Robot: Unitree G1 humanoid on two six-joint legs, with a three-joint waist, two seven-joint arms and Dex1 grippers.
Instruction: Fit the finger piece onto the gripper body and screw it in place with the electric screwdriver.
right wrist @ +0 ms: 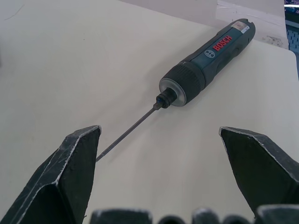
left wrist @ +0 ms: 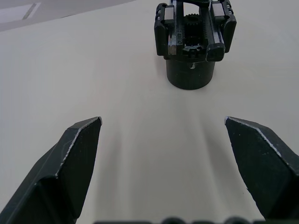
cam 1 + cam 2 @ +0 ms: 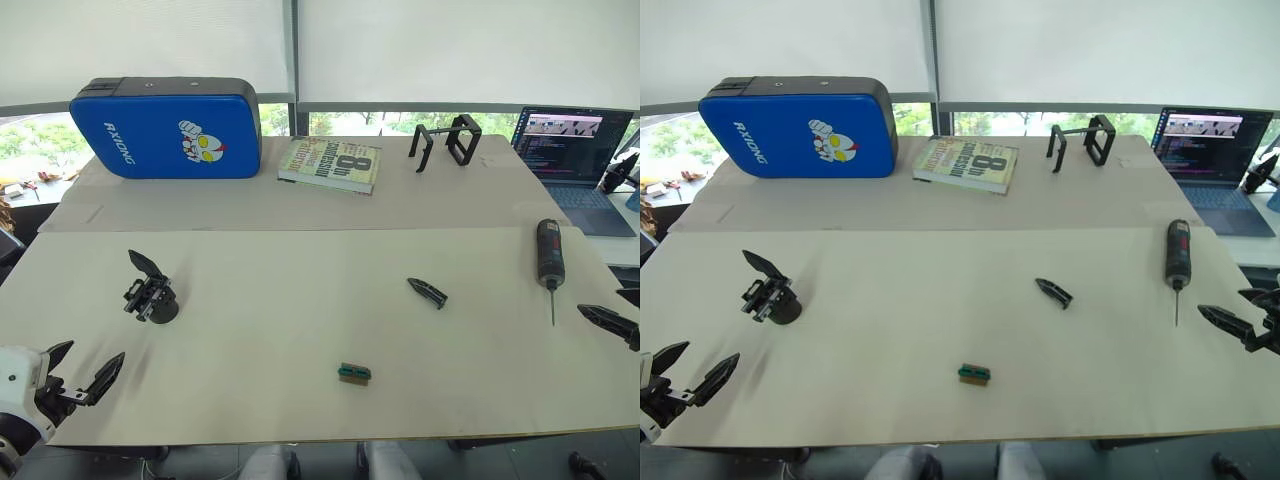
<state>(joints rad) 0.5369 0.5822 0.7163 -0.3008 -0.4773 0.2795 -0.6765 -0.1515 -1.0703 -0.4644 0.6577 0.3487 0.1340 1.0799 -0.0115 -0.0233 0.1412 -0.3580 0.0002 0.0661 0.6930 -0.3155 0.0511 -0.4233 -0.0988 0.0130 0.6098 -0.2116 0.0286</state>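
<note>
On the pale table [image 3: 300, 300] you have the gripper body [image 3: 150, 292] at the robot's left, puck base down with its one pointed finger up, just ahead of your left gripper [image 3: 85, 375], whose fingers stand spread and hold nothing; the left wrist view puts the body straight beyond the gap between the tips, apart from both. The finger piece [image 3: 427, 291] lies flat near the table's middle-right, well apart from either gripper. The electric screwdriver [image 3: 548, 258] lies at the right, bit pointing toward the near edge; your right gripper [image 3: 1250, 320] sits just to the right of the bit's end, fingers wide and empty, partly cut off by the picture's edge. A small green block [image 3: 354, 373] lies near the front edge; its make is too small to tell. Farther back you find a blue pad [image 3: 165, 128], a book [image 3: 330, 164], a black wire-frame stand [image 3: 445, 142] and a laptop [image 3: 575, 165].
</note>
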